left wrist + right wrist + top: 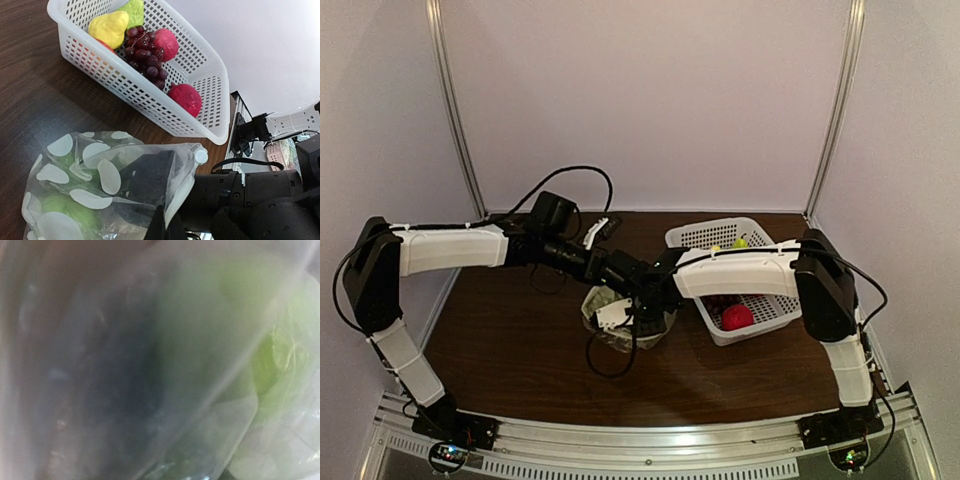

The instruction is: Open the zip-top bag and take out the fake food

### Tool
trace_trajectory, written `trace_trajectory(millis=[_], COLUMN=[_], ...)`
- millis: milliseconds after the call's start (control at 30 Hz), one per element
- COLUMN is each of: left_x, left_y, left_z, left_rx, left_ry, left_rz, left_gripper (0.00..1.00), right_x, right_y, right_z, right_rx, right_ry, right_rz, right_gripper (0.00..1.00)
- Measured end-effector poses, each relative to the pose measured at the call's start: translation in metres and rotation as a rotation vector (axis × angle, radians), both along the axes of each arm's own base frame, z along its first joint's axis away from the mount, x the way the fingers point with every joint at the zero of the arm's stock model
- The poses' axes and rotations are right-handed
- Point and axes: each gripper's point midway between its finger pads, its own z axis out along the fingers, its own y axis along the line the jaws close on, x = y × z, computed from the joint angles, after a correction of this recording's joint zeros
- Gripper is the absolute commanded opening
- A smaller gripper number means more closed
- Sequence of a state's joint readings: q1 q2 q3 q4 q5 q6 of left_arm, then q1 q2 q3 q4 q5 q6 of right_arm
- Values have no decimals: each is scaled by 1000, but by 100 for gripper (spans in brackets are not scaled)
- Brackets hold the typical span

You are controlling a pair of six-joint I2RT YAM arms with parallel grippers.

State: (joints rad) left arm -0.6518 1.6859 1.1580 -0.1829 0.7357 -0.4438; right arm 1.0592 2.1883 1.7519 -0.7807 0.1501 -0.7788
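**Dark Table, Both Arms Converged on the Dotted Bag**

Brown wood-grain table (510, 350) fills the lower half of the overhead view, enclosed by pale walls (650, 100).

1. **Bag position.** The zip-top bag (623, 322) sits at the centre of the table, just left of the white perforated basket (698, 236) and apart from it. In the left wrist view the bag (85, 175) occupies the lower left, standing slumped with its mouth toward the right of the frame. Green pieces (67, 210) show through the dotted plastic.

2. **Left gripper.** The left gripper (166, 227) appears at the bottom centre of its own camera view. Its dark fingers are drawn narrow, pinching the rim of the bag.

3. **Right gripper.** The right gripper (647, 312) points down into the bag from the right. Its wrist view is blurred plastic with a dark mass at centre left and a green piece (280, 355) at the right edge. Finger spacing cannot be determined.

4. **Fake food in the basket.**
   - Yellow pear (109, 27) and green fruit (131, 10) at the far end.
   - Purple grapes (145, 52) in the middle.
   - Red round piece (166, 44) touching the grapes.
   - Second red piece (186, 97) near the closer corner.
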Motion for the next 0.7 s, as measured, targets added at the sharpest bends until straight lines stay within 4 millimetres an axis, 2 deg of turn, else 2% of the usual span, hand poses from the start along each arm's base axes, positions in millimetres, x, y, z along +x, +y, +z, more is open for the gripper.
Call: trace_trajectory(millis=[100, 167, 300, 500, 633, 700], left_x=[2, 3, 6, 10, 16, 21], left_y=[0, 0, 0, -1, 0, 1], left_z=[-5, -7, -6, -2, 1, 4], left_rx=[9, 14, 17, 18, 25, 25], left_ry=[10, 14, 13, 0, -12, -14], left_rz=[9, 16, 28, 44, 65, 82], left_gripper=[0, 0, 0, 0, 0, 0], right_x=[15, 26, 43, 53, 44, 35], right_y=[1, 0, -6, -10, -5, 0], right_z=[0, 1, 2, 3, 8, 23], right_rx=[21, 30, 17, 17, 40, 77], right_ry=[-79, -146, -254, -291, -258, -224], right_rz=[-52, -79, -121, -151, -128, -110], right_gripper=[52, 51, 27, 1, 0, 0])
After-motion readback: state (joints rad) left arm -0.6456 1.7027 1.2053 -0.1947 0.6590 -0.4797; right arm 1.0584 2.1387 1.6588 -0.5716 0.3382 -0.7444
